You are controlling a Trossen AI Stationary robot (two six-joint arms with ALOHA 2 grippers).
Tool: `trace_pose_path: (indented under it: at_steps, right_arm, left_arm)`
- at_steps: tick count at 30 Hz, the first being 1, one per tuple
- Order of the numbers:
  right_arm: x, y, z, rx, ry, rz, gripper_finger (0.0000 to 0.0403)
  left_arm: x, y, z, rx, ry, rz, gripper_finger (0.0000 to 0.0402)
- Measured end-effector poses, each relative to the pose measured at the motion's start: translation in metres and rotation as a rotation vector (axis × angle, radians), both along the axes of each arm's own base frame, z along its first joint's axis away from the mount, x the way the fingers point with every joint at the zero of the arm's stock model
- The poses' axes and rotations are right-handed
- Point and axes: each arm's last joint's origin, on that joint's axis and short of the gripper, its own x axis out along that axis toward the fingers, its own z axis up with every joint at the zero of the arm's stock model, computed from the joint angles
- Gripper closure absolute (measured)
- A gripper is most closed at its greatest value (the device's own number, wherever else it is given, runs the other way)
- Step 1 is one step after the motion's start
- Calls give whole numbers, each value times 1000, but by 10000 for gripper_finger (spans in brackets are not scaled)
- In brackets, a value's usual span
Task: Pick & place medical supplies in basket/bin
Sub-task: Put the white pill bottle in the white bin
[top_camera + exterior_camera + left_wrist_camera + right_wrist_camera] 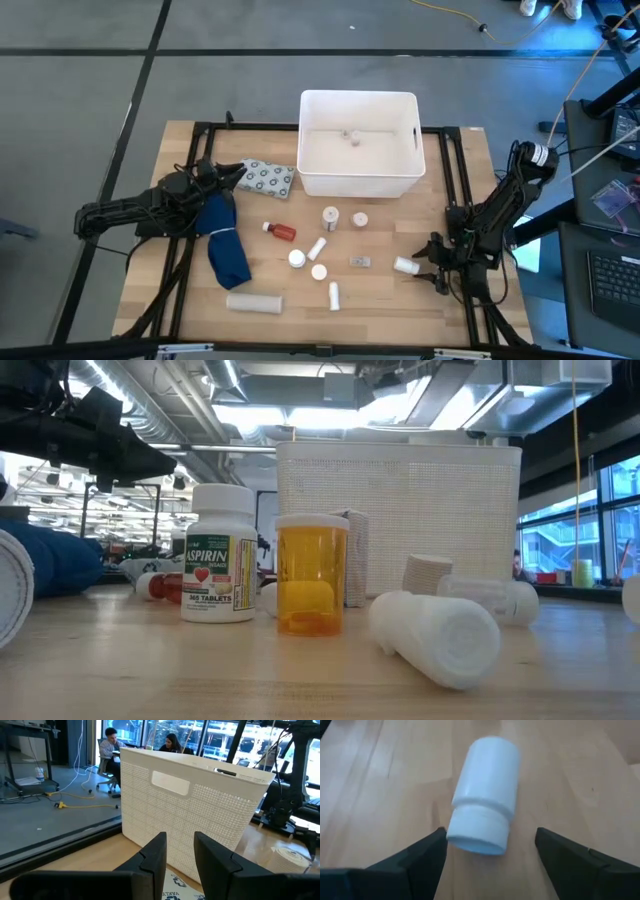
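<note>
Near the counter's right edge, the right tool [490, 857] is standing wide open around a plain white pill bottle [485, 795] lying on its side, gripping nothing. An upright bottle [218, 555] is reading "ASPIRIN". Farther back, the white mesh-textured basket [358, 170] is sitting by the far edge; the left tool [180, 857], partly open, is holding nothing.

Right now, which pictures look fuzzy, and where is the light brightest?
Right wrist view: the lying white bottle is soft-edged and the right gripper fingers blur. Low view: ceiling lights glare above the basket; the aspirin bottle label stays readable.
</note>
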Motion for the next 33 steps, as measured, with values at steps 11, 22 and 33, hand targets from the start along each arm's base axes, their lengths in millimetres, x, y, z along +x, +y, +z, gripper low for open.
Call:
trace_pose_path:
  at_steps: [11,22,33]
  right_arm:
    - [2,3,0,35,-34,-18,98]
    - [2,5,0,55,-34,-12,98]
    - [3,4,0,38,-26,5,98]
  left_arm:
    - [0,0,0,0,0,-1,309]
    - [0,0,0,0,0,-2,309]
    - [0,0,0,0,0,1,309]
